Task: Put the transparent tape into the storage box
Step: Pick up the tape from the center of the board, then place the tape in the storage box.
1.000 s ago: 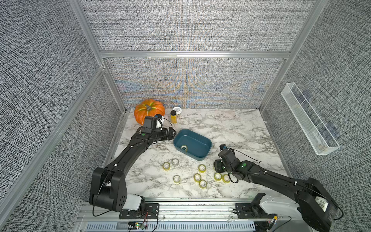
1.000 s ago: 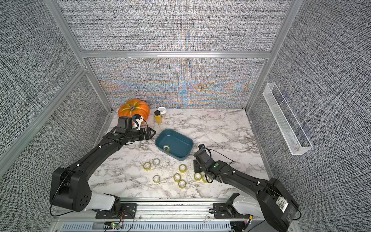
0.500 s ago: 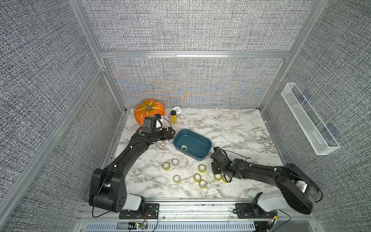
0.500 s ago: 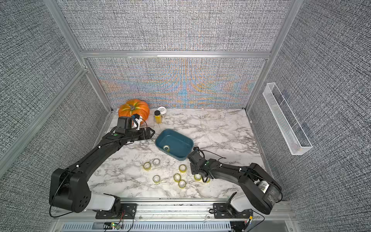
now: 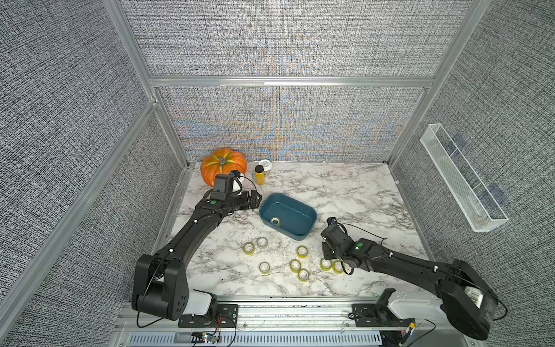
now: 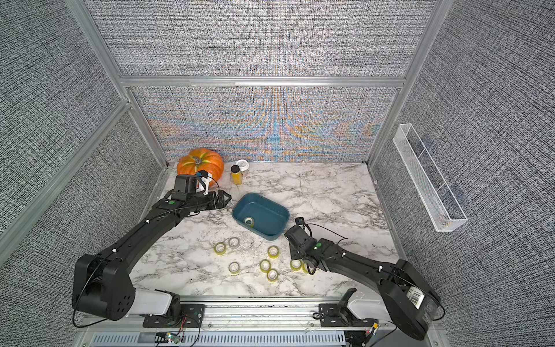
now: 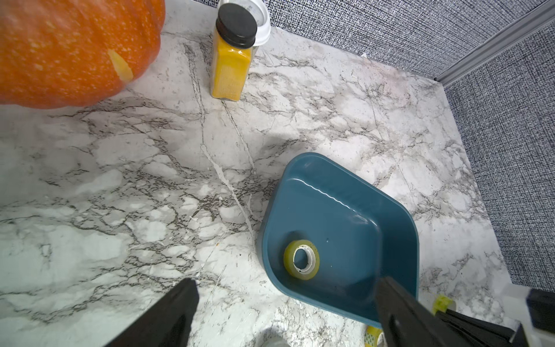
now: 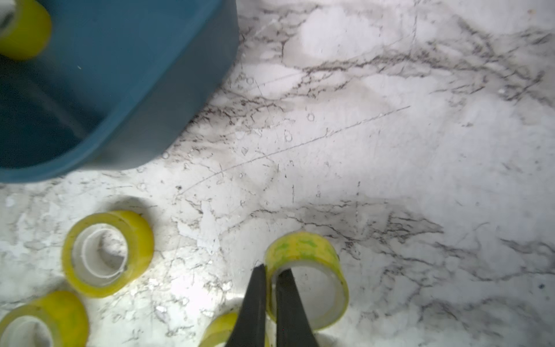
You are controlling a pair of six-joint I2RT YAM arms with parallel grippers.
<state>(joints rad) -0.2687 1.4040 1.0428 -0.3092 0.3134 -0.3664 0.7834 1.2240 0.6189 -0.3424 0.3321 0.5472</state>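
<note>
Only the right wrist view shows the right end effector (image 8: 271, 270) pinching the wall of a transparent tape roll (image 8: 303, 249) near the storage box (image 8: 168, 90). The left wrist view shows the left end effector (image 7: 288, 282) spread, with another roll (image 7: 301, 260) inside the box.

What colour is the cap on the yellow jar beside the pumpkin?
The cap is black, clearest in the left wrist view.
</note>
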